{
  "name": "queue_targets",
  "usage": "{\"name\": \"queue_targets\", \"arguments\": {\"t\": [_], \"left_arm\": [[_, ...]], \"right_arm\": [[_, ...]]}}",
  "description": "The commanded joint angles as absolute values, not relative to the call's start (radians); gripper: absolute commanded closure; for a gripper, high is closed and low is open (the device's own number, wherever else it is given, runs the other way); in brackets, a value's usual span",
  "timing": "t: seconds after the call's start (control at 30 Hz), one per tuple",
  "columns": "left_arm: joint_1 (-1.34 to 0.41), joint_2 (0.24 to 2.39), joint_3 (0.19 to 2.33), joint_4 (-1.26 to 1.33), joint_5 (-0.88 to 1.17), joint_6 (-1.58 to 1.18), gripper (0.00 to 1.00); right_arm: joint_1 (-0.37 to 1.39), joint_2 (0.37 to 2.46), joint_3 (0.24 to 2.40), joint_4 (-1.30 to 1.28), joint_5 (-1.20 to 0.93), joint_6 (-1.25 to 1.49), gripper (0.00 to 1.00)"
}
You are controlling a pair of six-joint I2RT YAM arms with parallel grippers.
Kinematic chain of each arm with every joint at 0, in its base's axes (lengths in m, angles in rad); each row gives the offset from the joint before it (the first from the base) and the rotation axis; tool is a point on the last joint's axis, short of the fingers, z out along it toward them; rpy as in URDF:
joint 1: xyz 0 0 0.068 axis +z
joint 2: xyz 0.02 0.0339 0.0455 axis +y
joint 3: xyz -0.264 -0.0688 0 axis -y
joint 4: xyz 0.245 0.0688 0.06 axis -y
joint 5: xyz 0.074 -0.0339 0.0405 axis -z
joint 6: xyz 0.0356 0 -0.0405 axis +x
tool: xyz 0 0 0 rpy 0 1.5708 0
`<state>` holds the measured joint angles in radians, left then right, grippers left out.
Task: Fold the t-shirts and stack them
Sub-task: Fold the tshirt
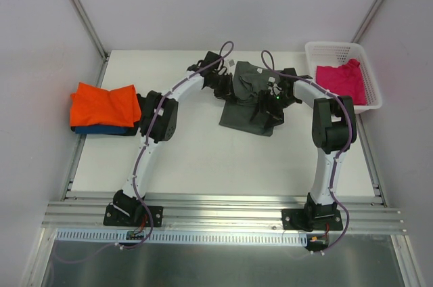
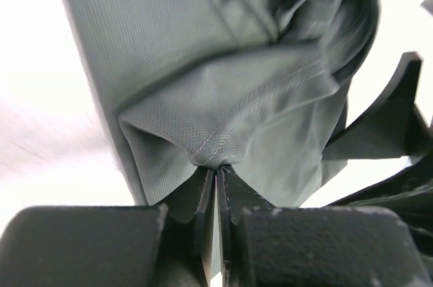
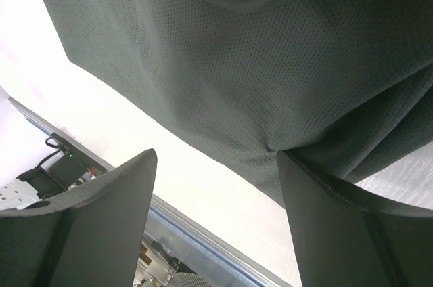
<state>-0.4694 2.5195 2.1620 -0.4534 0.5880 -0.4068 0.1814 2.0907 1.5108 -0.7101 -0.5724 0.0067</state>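
Note:
A dark grey t-shirt (image 1: pixel 245 97) lies crumpled at the table's middle back; it also fills the left wrist view (image 2: pixel 223 84) and the right wrist view (image 3: pixel 257 70). My left gripper (image 1: pixel 223 84) is shut on a hemmed fold of it (image 2: pixel 218 165). My right gripper (image 1: pixel 269 103) is open at the shirt's right side, one fingertip (image 3: pixel 298 165) touching the cloth, nothing between the jaws (image 3: pixel 216 158). A folded orange t-shirt (image 1: pixel 103 104) lies on a blue one (image 1: pixel 101 129) at the left. A magenta t-shirt (image 1: pixel 340 78) lies in the basket.
The white mesh basket (image 1: pixel 328 49) stands at the back right corner. The aluminium rail (image 1: pixel 223 212) runs along the near edge with both arm bases on it. Grey walls close in the left, back and right.

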Motion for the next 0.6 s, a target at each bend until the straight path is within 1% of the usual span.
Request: {"name": "queue_targets", "arguments": {"t": [0.0, 0.03, 0.07, 0.13, 0.17, 0.2, 0.27, 0.43, 0.57], "left_arm": [[-0.451, 2.465, 2.261, -0.425, 0.529, -0.376, 0.99], [-0.451, 2.471, 2.275, -0.42, 0.528, -0.373, 0.97], [-0.451, 2.486, 2.29, -0.414, 0.522, -0.368, 0.8], [-0.453, 2.503, 2.318, -0.393, 0.515, -0.362, 0.4], [-0.454, 2.519, 2.327, -0.388, 0.514, -0.359, 0.25], [-0.457, 2.526, 2.339, -0.384, 0.512, -0.345, 0.19], [-0.465, 2.542, 2.345, -0.373, 0.496, -0.334, 0.09], [-0.469, 2.539, 2.339, -0.373, 0.477, -0.324, 0.09], [-0.457, 2.472, 2.324, -0.399, 0.453, -0.295, 0.1]], "right_arm": [[0.195, 2.079, 1.517, -0.689, -0.569, -0.014, 0.24], [0.193, 2.077, 1.513, -0.687, -0.569, -0.015, 0.24], [0.193, 2.075, 1.505, -0.684, -0.569, -0.017, 0.24], [0.192, 2.069, 1.497, -0.68, -0.568, -0.018, 0.24], [0.193, 2.065, 1.496, -0.678, -0.566, -0.02, 0.24], [0.193, 2.065, 1.493, -0.68, -0.565, -0.023, 0.24], [0.193, 2.056, 1.486, -0.681, -0.563, -0.029, 0.24], [0.193, 2.051, 1.47, -0.681, -0.558, -0.032, 0.24], [0.193, 2.04, 1.499, -0.695, -0.561, -0.038, 0.24]]}}
